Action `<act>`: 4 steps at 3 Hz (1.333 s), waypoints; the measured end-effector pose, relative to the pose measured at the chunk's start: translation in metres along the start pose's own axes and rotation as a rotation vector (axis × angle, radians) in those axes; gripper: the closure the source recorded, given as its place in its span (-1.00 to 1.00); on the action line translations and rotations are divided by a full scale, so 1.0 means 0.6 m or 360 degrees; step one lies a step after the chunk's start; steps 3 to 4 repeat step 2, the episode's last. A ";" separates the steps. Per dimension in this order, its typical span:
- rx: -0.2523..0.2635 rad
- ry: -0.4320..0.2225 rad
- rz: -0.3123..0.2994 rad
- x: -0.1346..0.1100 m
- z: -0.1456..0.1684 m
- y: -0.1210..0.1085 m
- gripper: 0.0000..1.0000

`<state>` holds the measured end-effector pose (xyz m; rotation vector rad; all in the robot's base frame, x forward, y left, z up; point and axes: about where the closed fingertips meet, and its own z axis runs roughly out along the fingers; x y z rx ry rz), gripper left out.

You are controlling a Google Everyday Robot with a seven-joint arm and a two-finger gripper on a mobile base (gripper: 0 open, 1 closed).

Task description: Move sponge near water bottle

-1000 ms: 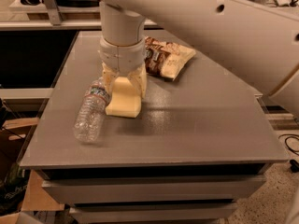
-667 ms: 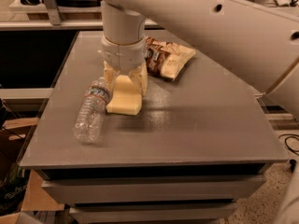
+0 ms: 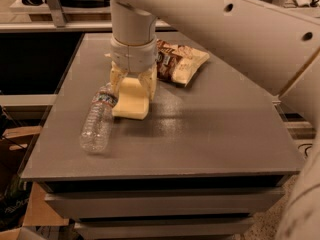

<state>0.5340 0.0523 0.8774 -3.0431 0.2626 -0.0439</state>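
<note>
The pale yellow sponge [image 3: 131, 103] is above the grey table [image 3: 210, 129], its left edge right beside the neck of the water bottle [image 3: 98, 120]. The clear crinkled bottle lies on its side, cap end pointing toward the sponge. My gripper [image 3: 132, 84] comes straight down over the sponge's far end. Its fingers [image 3: 116, 80] stand on either side of the sponge and are opening. The sponge's near end is above the table.
A cream-and-brown chip bag [image 3: 179, 63] lies just behind and right of the gripper. My white arm [image 3: 240, 29] crosses the upper right of the view. The table's front edge [image 3: 160, 174] is near, and its left edge is close to the bottle.
</note>
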 end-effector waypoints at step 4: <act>0.0023 0.0021 -0.0018 0.012 -0.022 -0.007 -1.00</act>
